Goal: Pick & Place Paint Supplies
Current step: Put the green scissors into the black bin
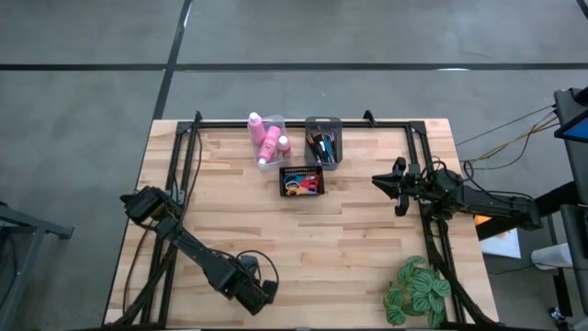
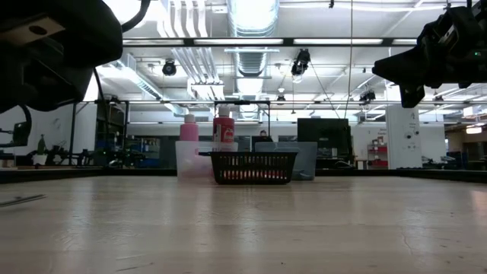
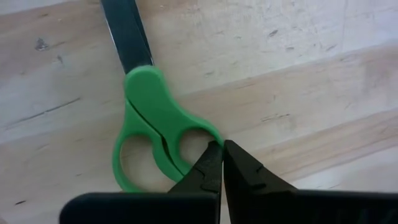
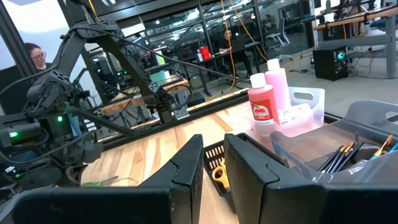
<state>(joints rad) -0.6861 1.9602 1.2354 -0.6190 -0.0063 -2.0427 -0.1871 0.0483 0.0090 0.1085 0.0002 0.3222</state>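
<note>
Overhead straight down on the desk (image 1: 367,230); low, level across it; wrists close past each claw; pink bottles (image 2: 223,131) shared.

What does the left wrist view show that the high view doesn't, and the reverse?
Only the left wrist view shows green scissors lying on the wood, with the left tool shut beside one handle loop. Only the high view shows the pink bottles, brush bin, black basket, plant and right tool. Both show the table.
</note>
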